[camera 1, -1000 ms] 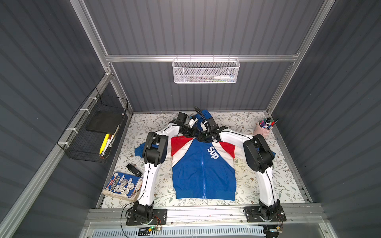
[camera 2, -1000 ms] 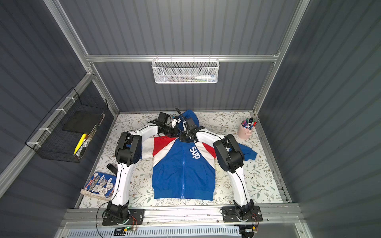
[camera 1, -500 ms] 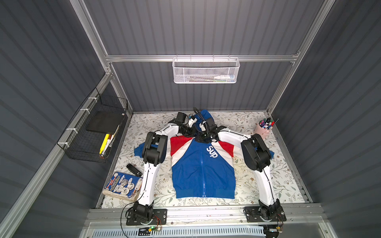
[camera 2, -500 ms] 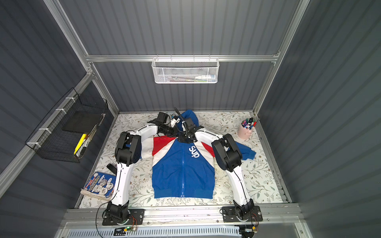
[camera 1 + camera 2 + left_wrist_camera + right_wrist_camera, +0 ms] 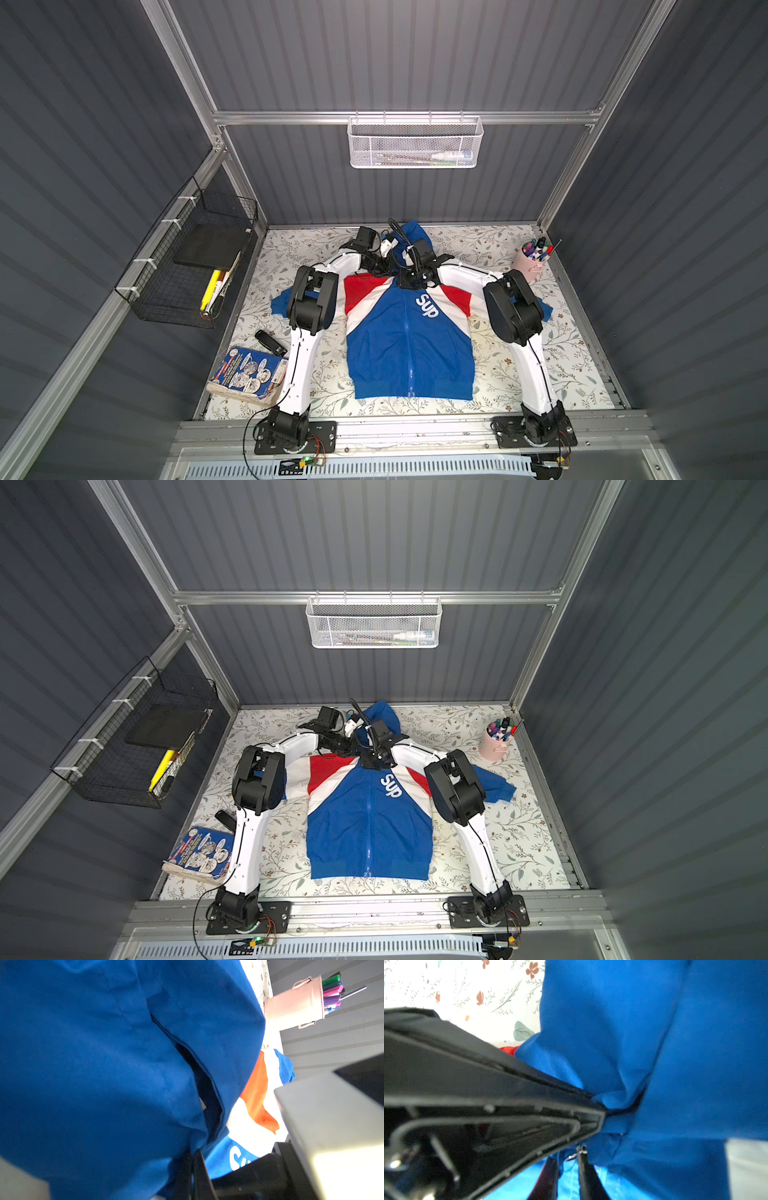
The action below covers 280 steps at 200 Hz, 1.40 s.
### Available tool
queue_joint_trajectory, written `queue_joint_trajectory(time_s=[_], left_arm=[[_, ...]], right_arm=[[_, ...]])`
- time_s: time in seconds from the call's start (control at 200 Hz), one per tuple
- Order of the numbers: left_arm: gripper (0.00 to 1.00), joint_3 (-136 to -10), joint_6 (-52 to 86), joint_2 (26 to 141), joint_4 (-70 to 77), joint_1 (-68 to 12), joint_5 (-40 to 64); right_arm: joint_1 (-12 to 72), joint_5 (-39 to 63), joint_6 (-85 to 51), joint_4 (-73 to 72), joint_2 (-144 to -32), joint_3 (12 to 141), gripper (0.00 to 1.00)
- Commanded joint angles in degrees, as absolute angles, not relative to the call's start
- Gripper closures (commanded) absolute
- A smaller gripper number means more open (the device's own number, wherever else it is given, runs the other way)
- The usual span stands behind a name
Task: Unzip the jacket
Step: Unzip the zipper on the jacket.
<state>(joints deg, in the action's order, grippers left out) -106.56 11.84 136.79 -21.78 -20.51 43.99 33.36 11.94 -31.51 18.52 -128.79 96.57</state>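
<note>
Since the jacket [image 5: 409, 332] lies flat and zipped, its ring pull [image 5: 572, 1157] sits at the collar [image 5: 616, 1101] between the narrow jaws of the right gripper [image 5: 566, 1159]. Can't tell if it's gripped yet. The left gripper [image 5: 192, 1161] is clamped on collar cloth, and the zipper [image 5: 408, 345] runs hemward.

Both top views give us the whole jacket [image 5: 382, 340] from high above; wrist cameras sit close against its neck.

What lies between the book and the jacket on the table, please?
The left arm's white lower link crosses between the book and the jacket, over floral table; both top views show it.
</note>
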Motion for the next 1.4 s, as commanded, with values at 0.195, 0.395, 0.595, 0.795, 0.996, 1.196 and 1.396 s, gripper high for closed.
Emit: queue_joint_trajectory(time_s=[0.195, 0.395, 0.595, 0.795, 0.996, 1.196, 1.396], left_arm=[[1.00, -108.27, 11.79, 137.78, -22.60, -20.24, 45.93], [1.00, -108.37, 11.51, 137.67, -23.24, -20.22, 45.73], [1.00, -108.41, 11.43, 137.81, -23.29, -20.22, 45.62], [1.00, -108.46, 11.43, 137.80, -23.29, -20.21, 45.62], [1.00, -108.46, 11.52, 137.86, -23.12, -20.24, 45.62], [1.00, -108.53, 11.51, 137.91, -22.97, -20.22, 45.62], [1.00, -108.54, 11.51, 138.00, -23.03, -20.22, 45.68]], right_arm=[[33.24, 10.45, -31.91, 17.93, -127.58, 96.35, 0.93], [33.21, 11.76, -31.95, 15.27, -125.45, 93.52, 0.94], [31.99, 14.16, -33.53, 11.96, -123.63, 90.84, 0.99], [30.52, 19.85, -36.50, 8.75, -123.83, 89.35, 1.00], [29.44, 23.86, -38.76, 6.20, -124.89, 88.42, 0.91], [29.18, 24.14, -38.49, 6.45, -126.27, 88.59, 0.74], [28.92, 23.06, -38.70, 7.56, -126.89, 88.82, 0.77]])
